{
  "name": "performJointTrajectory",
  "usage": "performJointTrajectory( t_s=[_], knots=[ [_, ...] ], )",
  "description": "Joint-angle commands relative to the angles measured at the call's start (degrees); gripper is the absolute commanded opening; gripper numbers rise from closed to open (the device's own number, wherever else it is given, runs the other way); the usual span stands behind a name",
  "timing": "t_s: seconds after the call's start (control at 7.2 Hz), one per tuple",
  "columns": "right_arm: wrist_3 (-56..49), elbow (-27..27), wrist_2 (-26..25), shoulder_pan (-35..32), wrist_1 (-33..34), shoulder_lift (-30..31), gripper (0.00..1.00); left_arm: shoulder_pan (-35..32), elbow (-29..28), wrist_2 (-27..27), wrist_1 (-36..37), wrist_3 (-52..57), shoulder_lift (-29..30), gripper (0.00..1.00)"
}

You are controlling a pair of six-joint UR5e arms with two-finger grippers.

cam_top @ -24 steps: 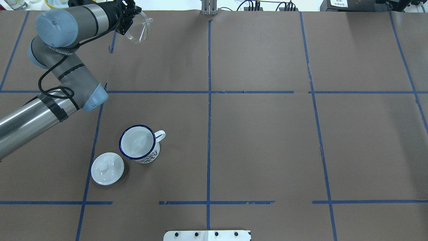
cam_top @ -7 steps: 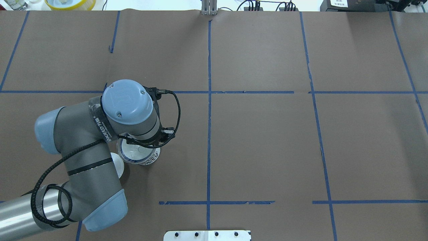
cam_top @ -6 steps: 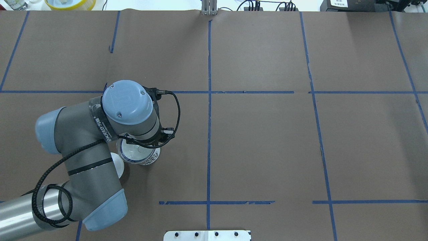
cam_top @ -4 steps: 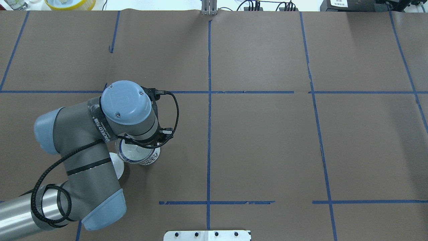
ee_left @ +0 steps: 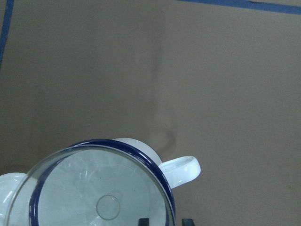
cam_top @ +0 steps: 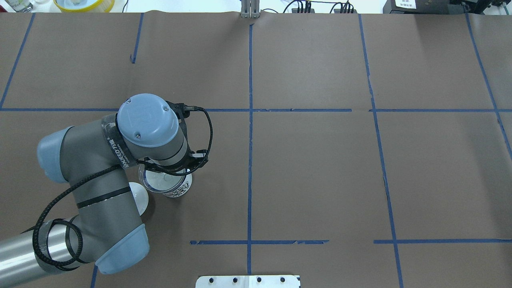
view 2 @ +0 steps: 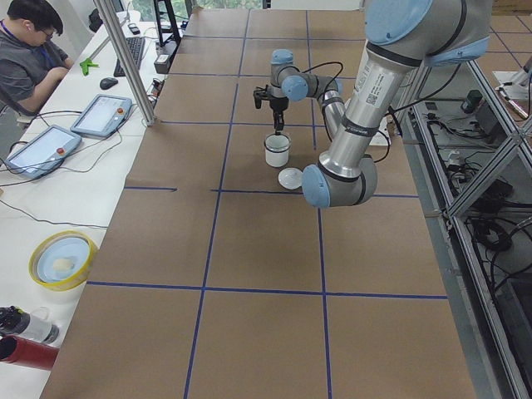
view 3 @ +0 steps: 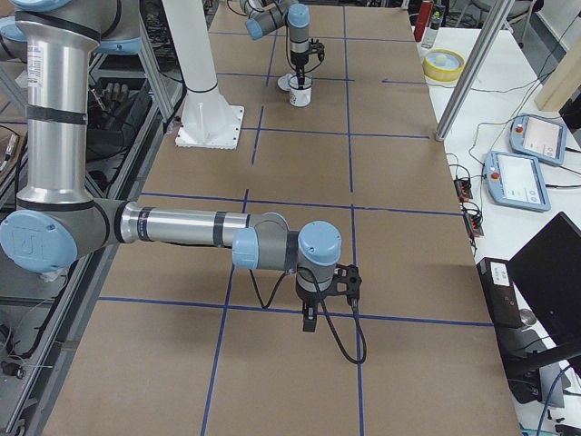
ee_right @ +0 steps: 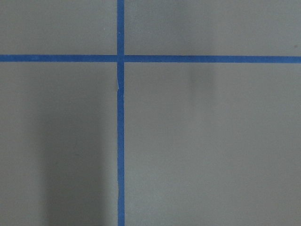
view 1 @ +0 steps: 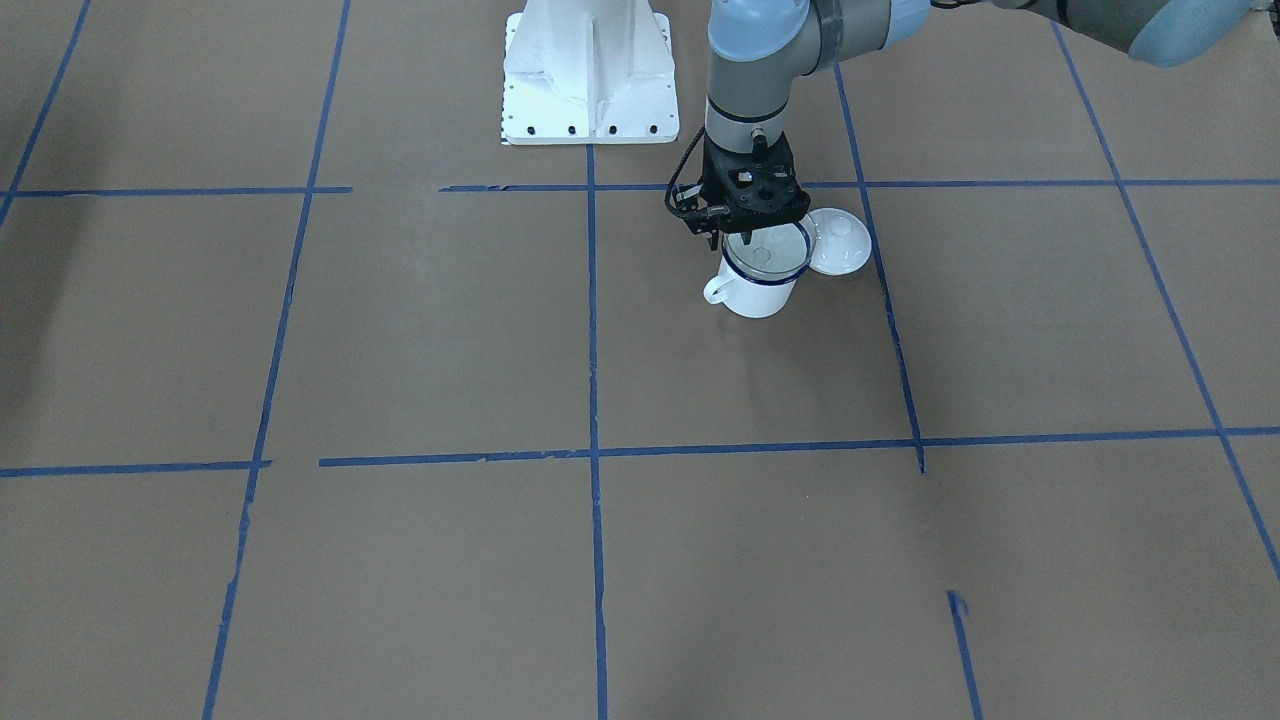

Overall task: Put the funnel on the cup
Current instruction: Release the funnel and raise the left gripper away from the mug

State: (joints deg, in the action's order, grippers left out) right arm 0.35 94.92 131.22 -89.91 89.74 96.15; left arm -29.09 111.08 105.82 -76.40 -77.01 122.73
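Left gripper: points straight down over the mug; its dark fingertips stand a narrow gap apart, one on each side of the funnel's near rim
Grip: I cannot tell whether the pads press the clear wall or only flank it
Why held so: pinching the rim from above leaves the spout free to drop into the mug and keeps the fingers outside the cone
Small clear plastic funnel: directly under the left gripper, mouth up, spout down inside the mug; in the wrist view its wide rim lies over the blue rim, set a little toward the side away from the handle
White enamel cup with dark blue rim and loop handle: upright on the table, handle turned away from the lid, funnel in its mouth
Round white knobbed lid: flat on the table just beside the cup, so the cup's mouth is open to take the funnel
Brown paper table with blue tape lines: carries cup and lid
Right gripper: well apart, low over the table at the far end; it is fully open
Step, as I judge it: funnel seated or nearly so, with letting go and lifting clear as the close of it
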Motion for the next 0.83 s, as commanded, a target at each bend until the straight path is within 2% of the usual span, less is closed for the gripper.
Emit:
performJointTrajectory(
  t_s=[0.0,0.14,0.28,0.42,0.56,0.69],
  knots=[
    [0.0,0.0,0.0,0.0,0.0,0.0,1.0,-4.37,5.08,0.44,-0.15,5.07,-0.73,1.0],
    [0.0,-0.09,0.0,0.0,0.0,0.0,1.0,-9.1,8.24,2.88,-1.28,13.47,-4.65,1.0],
    [0.0,-0.09,0.0,0.0,0.0,0.0,1.0,-16.19,8.45,9.87,-5.99,23.99,-10.0,1.0],
    [0.0,0.0,0.0,0.0,0.0,0.0,1.0,-23.66,8.37,14.55,-12.04,36.72,-18.58,1.0],
    [0.0,0.0,0.0,0.0,0.0,0.0,1.0,-31.13,7.32,17.64,-16.98,46.33,-25.28,1.0],
    [0.0,0.0,0.0,0.0,0.0,0.0,1.0,-39.3,4.61,20.72,-18.33,59.65,-30.48,1.0]
  ],
)
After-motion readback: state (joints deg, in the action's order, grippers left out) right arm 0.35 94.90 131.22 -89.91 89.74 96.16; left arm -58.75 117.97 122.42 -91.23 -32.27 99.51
